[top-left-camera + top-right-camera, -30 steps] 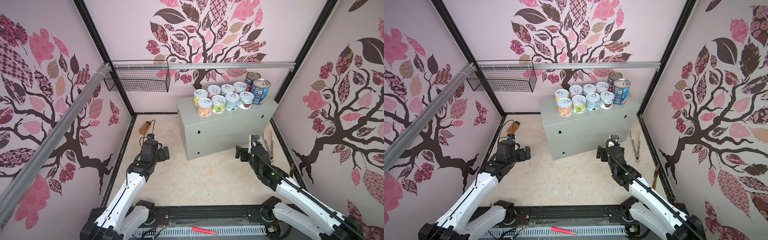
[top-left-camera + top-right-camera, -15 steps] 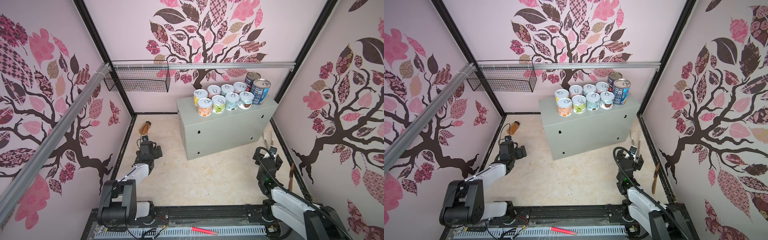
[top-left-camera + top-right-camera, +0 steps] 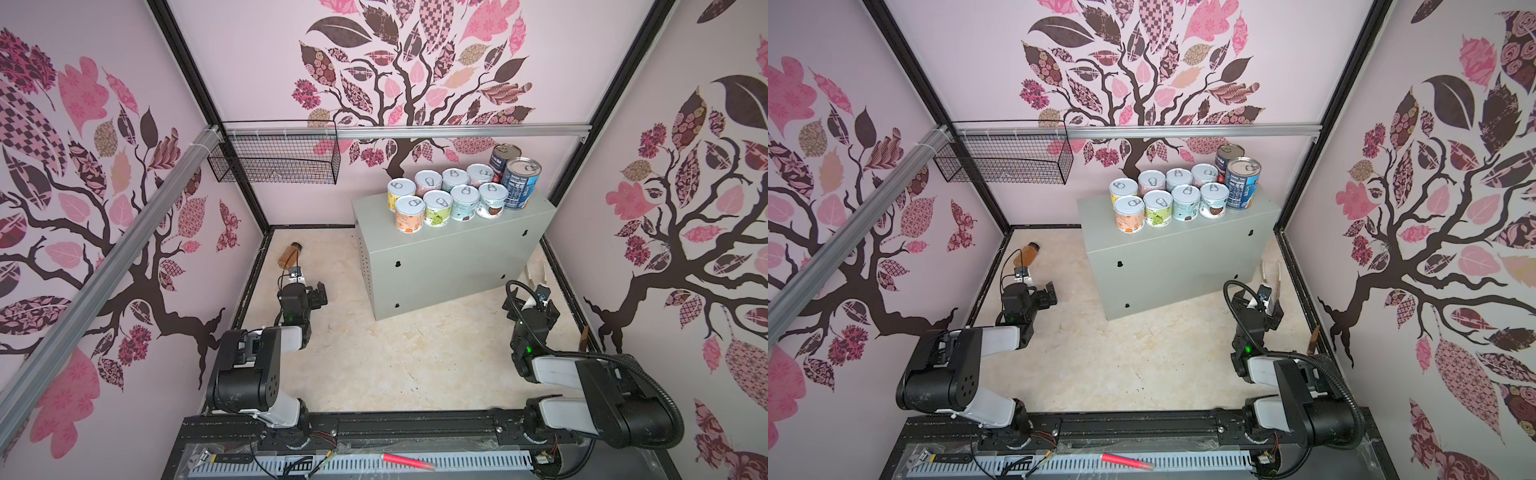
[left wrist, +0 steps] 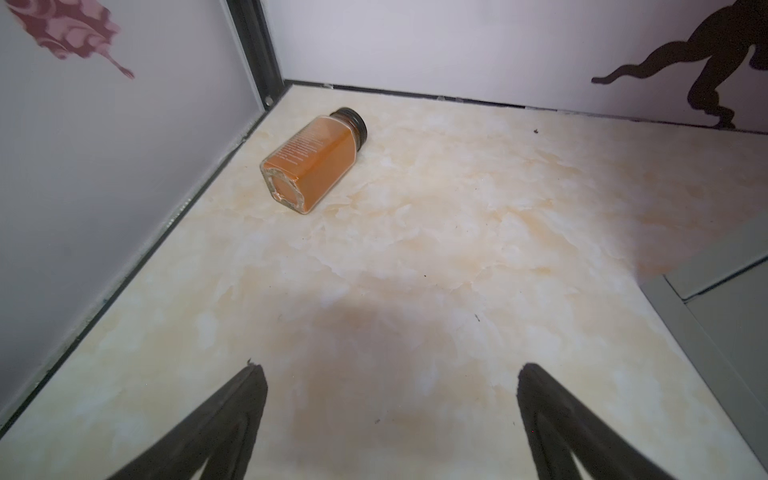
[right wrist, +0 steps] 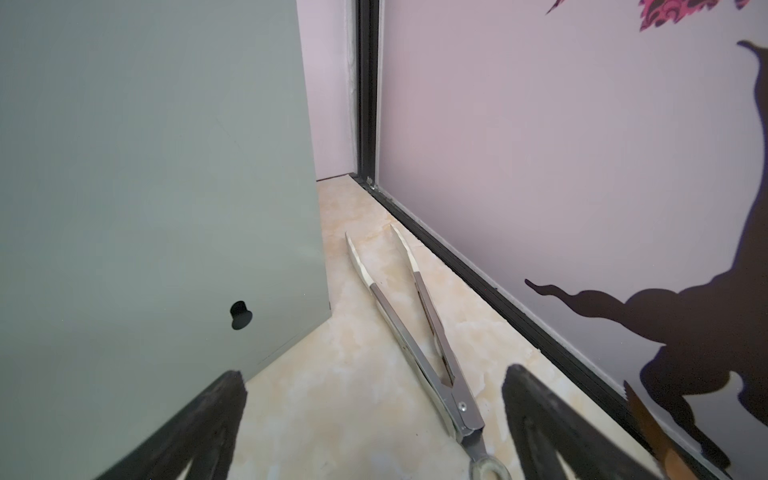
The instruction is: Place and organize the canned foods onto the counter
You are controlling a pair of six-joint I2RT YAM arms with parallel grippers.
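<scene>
Descent since earlier: left pincer [image 4: 390,368] and right pincer [image 5: 374,372] now low, both spread wide, empty.

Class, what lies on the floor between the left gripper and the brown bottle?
Nothing: only bare floor separates the left gripper from the bottle, as the left wrist view shows.

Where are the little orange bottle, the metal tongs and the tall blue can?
amber bottle [image 4: 311,162]: left wrist view, on its orange side.
metal tongs [image 5: 459,411]: right wrist view, on the hinge plate.
blue-label can [image 3: 518,189]: in a top view, on its label.
</scene>
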